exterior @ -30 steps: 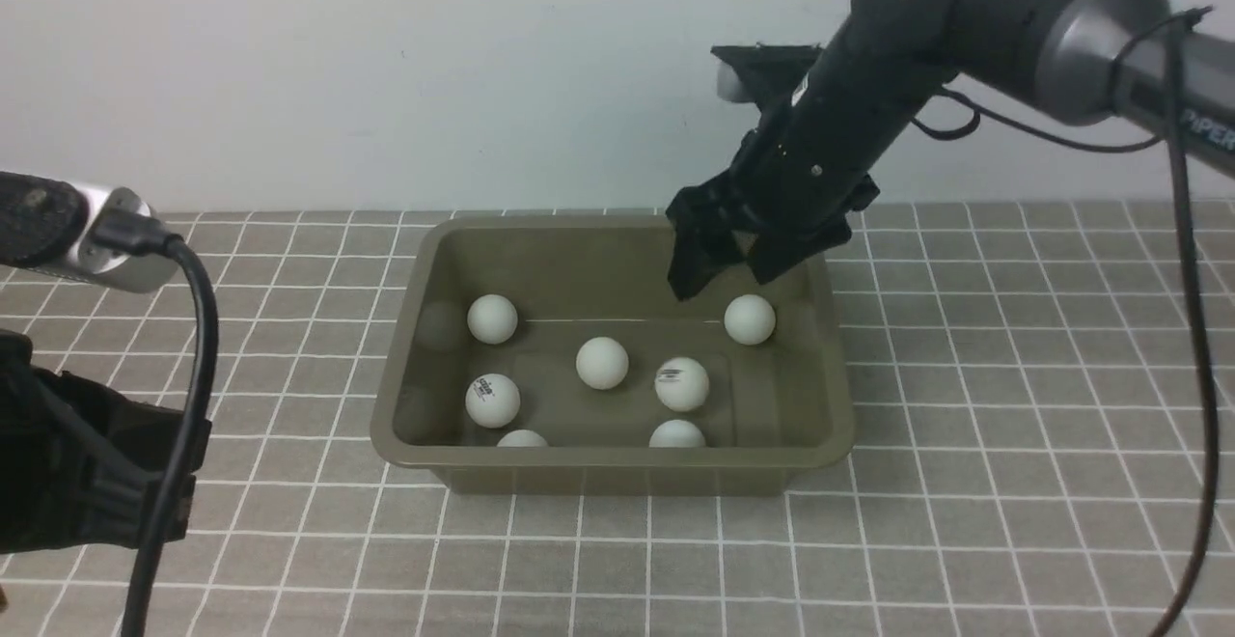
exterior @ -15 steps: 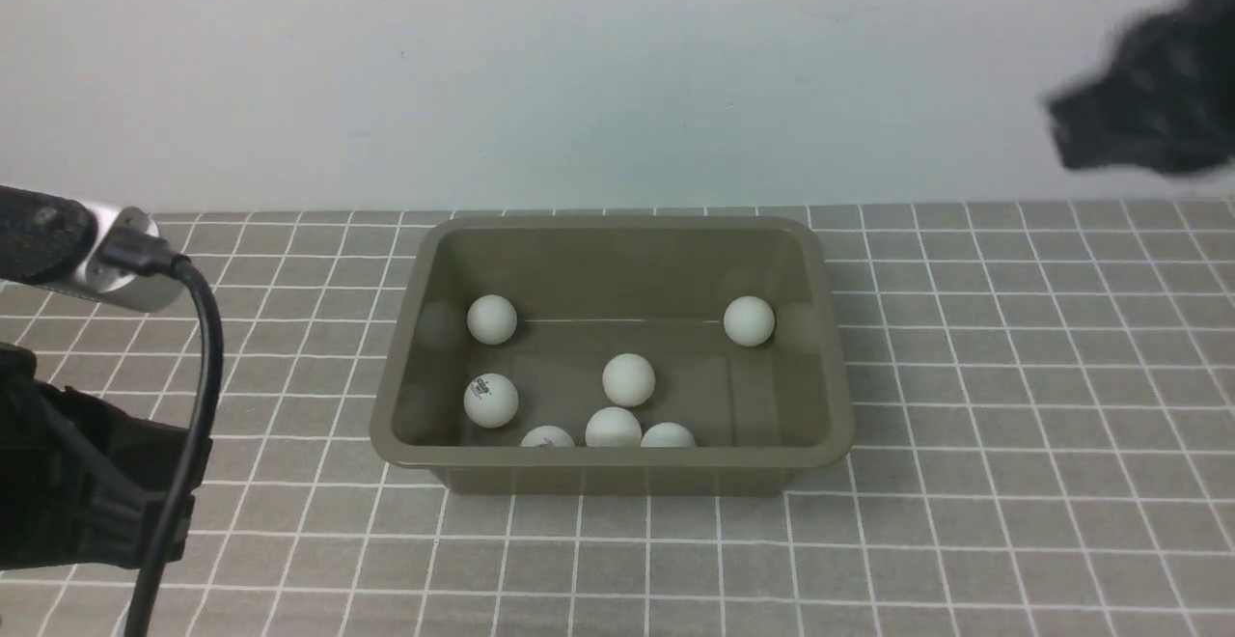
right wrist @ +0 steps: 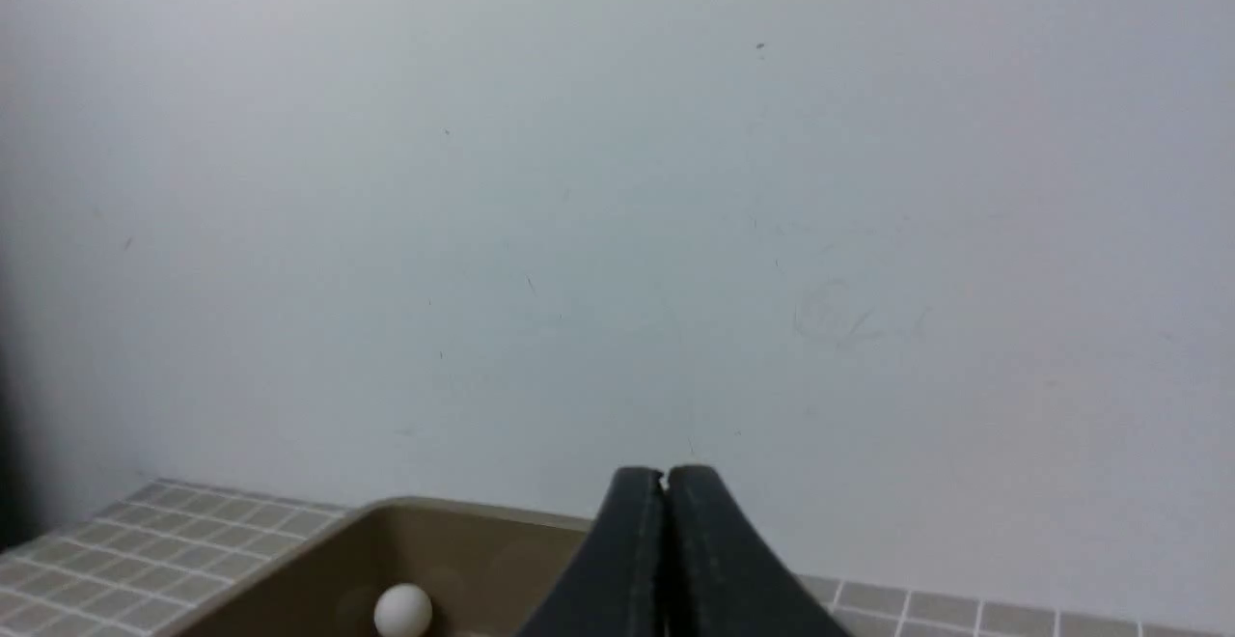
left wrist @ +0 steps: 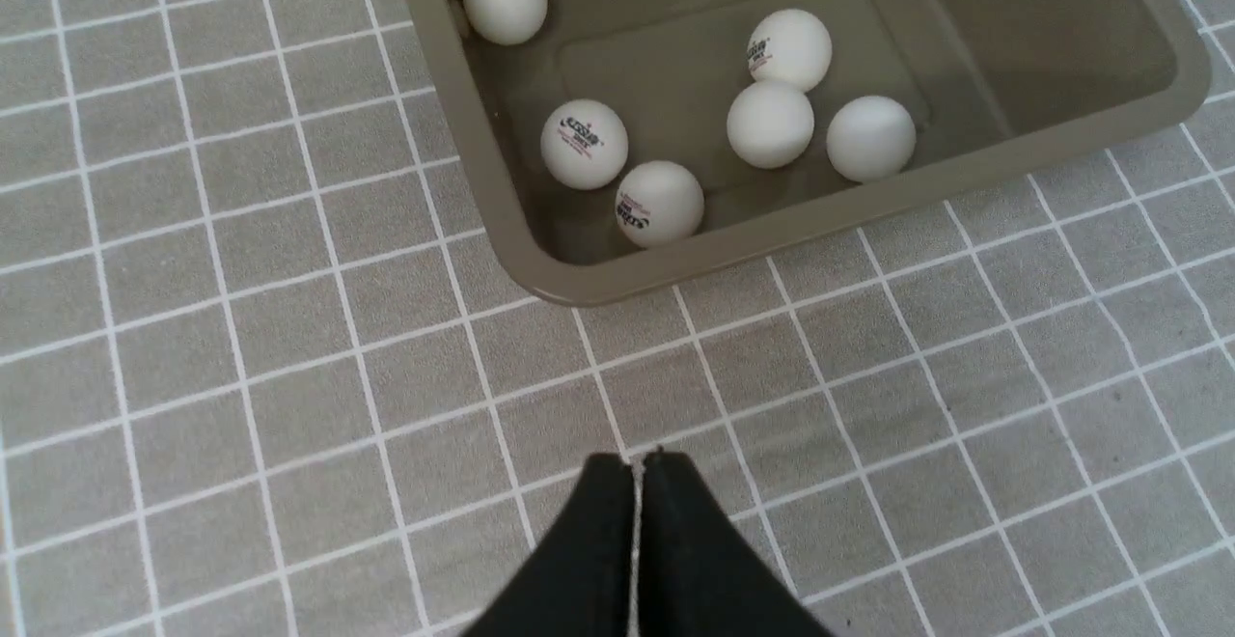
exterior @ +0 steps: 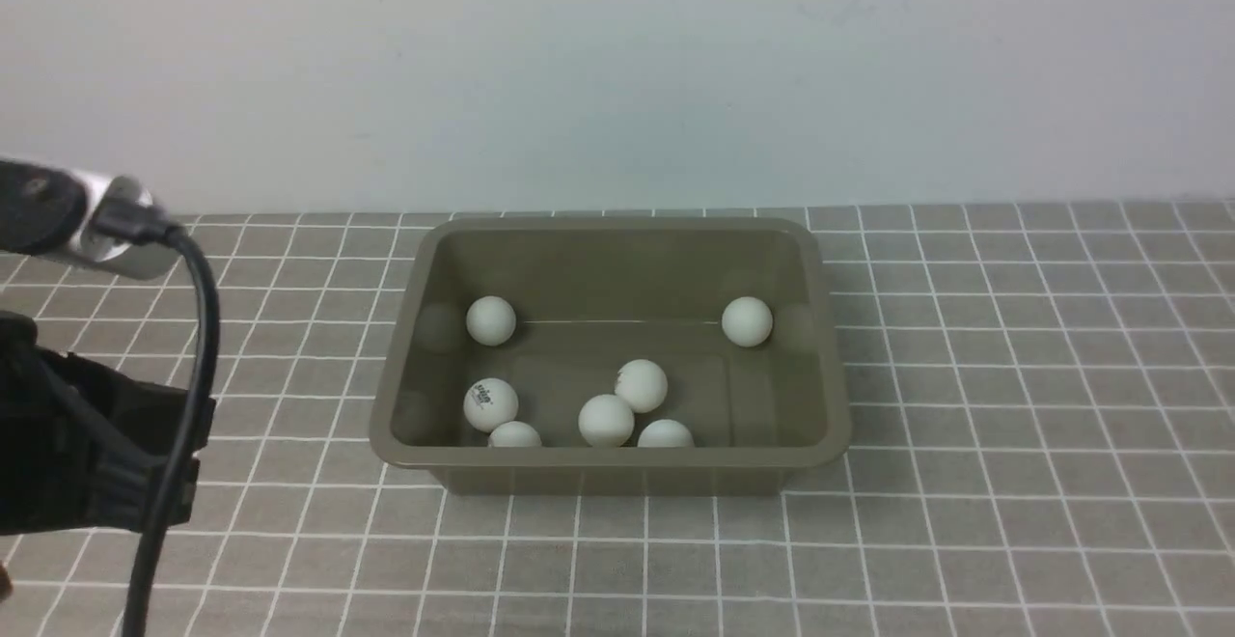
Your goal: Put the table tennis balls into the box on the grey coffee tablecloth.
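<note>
White balls (exterior: 606, 420), seven in all, lie inside the box (exterior: 610, 458) mid-cloth (exterior: 1013, 425), so both grippers, left (left wrist: 637, 463) and right (right wrist: 664, 475), pinched empty (nothing held), should just stay clear.

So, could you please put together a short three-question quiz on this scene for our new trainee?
1. How many table tennis balls lie in the box?
2. True or false: a ball lies on the grey coffee tablecloth outside the box.
3. The left gripper is: A) open, B) shut on a ball, C) shut and empty.

Key: 1. Seven. 2. False; none shows on the visible cloth. 3. C; the right gripper is likewise shut and empty.
</note>
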Available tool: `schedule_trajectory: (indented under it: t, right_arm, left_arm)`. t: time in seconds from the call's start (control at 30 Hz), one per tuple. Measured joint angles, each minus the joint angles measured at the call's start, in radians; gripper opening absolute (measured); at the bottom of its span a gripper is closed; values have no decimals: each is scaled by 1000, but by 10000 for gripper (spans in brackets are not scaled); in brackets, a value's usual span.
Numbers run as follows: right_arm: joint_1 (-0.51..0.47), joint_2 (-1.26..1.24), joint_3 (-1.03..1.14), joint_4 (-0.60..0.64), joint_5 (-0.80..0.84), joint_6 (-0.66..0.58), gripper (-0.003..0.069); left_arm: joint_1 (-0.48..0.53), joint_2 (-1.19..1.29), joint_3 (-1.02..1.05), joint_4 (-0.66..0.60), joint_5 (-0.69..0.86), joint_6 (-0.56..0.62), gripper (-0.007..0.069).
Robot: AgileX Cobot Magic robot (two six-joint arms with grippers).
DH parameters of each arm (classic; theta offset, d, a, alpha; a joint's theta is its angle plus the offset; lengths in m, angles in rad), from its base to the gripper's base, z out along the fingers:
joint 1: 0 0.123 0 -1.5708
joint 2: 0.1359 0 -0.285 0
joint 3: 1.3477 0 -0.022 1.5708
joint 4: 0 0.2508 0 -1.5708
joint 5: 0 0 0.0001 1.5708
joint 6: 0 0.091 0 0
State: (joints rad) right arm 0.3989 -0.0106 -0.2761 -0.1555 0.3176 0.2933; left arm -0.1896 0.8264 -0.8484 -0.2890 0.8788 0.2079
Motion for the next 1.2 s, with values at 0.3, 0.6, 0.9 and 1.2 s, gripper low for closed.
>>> schedule_trajectory:
  t: [0.3, 0.6, 0.9, 1.2]
  right_arm:
    - [-1, -2, 12, -52, 46, 35, -13]
    - [-1, -2, 12, -62, 53, 35, -13]
    - [-1, -2, 12, -62, 54, 35, -13]
    - [-1, -2, 12, -62, 55, 36, -13]
  left_arm:
    - [1, -77, 35, 2, -38, 11, -5]
    - [1, -440, 224, -3, -263, -16, -5]
    - [1, -596, 263, -70, -252, -58, -5]
    - [1, -597, 272, -51, -254, -39, -5]
